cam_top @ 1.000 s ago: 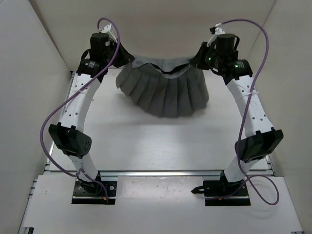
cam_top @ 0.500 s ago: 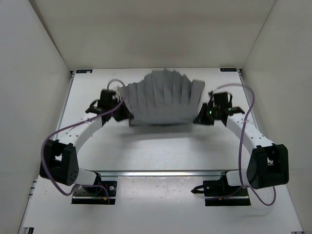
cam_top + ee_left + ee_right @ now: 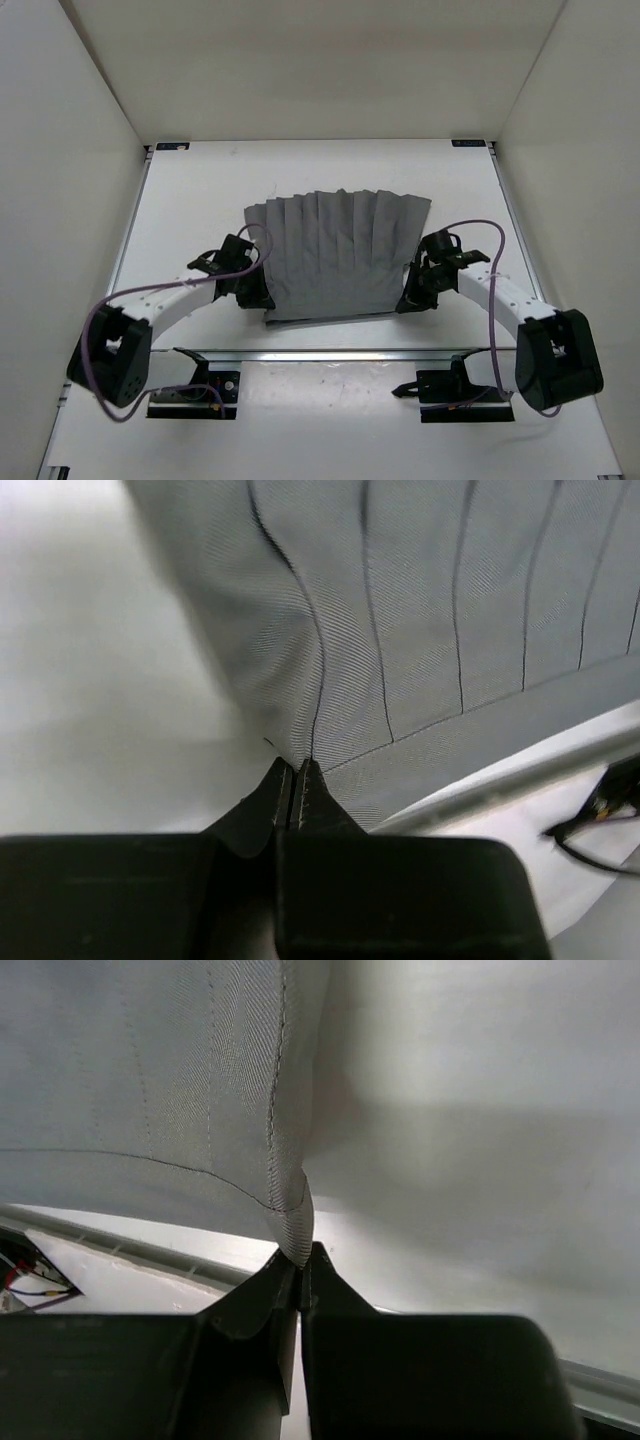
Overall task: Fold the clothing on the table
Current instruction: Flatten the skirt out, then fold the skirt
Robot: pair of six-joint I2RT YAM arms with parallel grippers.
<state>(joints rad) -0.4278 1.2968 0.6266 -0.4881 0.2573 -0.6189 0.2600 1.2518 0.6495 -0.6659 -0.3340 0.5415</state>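
Lying flat on the white tabletop [image 3: 190, 200]: one dark grey pleated skirt [image 3: 335, 255], spread out in the near half of the surface, about midway between the left and right edges. Its pleats run as straight creases from far to near. The wider hem faces the far edge, and the narrower band lies close to the metal rail [image 3: 330, 354] along the near edge. The left gripper [image 3: 258, 295] sits low at the skirt's near left corner. In the left wrist view its [image 3: 297, 772] jaws are pressed together, tips at the corner where band and side edge meet, pinching the cloth there. The right gripper [image 3: 408, 298] sits low at the near right corner. In the right wrist view its [image 3: 298, 1265] jaws are closed on a small tuck of the fabric's corner, which rises into the fingertips. Both arms are bent low over the near part of the tabletop, one on each side of the garment, elbows outward. Plain white walls [image 3: 320, 70] stand along the left, far and right edges.
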